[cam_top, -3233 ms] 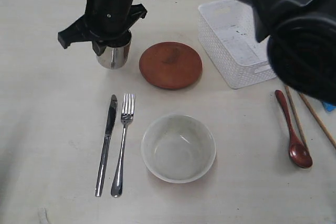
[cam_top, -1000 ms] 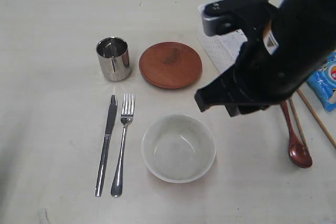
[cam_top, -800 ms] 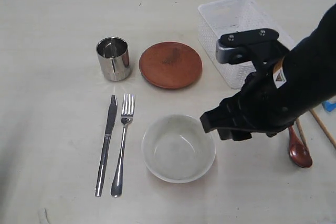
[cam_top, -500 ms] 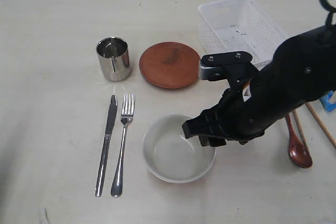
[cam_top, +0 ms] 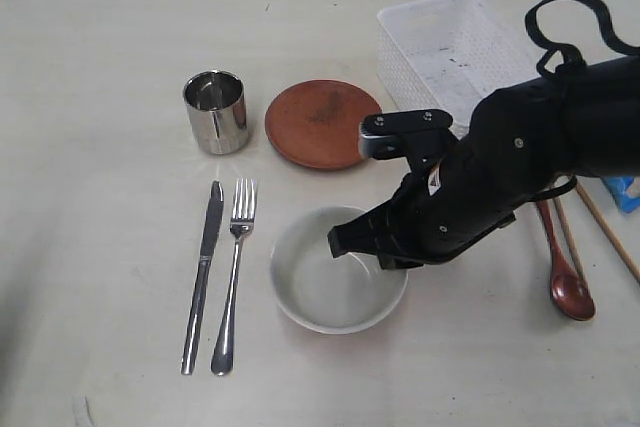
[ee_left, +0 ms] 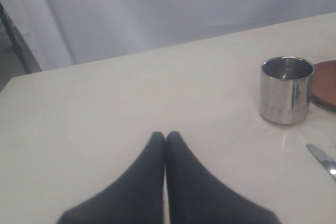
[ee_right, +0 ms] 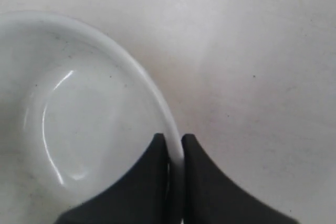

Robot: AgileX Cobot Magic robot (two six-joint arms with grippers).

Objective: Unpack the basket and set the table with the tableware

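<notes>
- Now, R gripper (ee_right: 173, 141) is pinching the rim of the bowl (cam_top: 325, 297): one finger inside the wall, one outside, on the bowl's 3 o'clock edge in the exterior view.
- A sec ago that arm was hanging over by the basket side w/ nothing in it. It swept in toward 9 o'clock, dropped low, and the jaws are now in a tight nip.
- The bowl sits on the table (cam_top: 100, 47), front centre. It looks nudged a touch toward 12 since the grip went on; can't tell if it's off the surface yet.
- My read: bowl is being re-placed, prob. to tidy the setting. A thin-rim pinch could let it tip or slip.
- L gripper (ee_left: 166, 136): tips pressed together, empty. It hasn't moved over the last few secs; the cup stands free at the bowl's 10 o'clock.
- Plate (cam_top: 320, 122) at 12 o'clock of the bowl; knife (cam_top: 203, 267) and fork (cam_top: 235, 267) side by side at 9.
- Spoon (cam_top: 565, 277) and chopsticks (cam_top: 610, 235) lie out at 3 o'clock, partly under the arm, w/ a blue bag (cam_top: 628, 194) peeking past them.
- Basket (cam_top: 410, 77) at 1 o'clock shows no tableware in the part I can see, so unpacking looks done & only arranging is left.
</notes>
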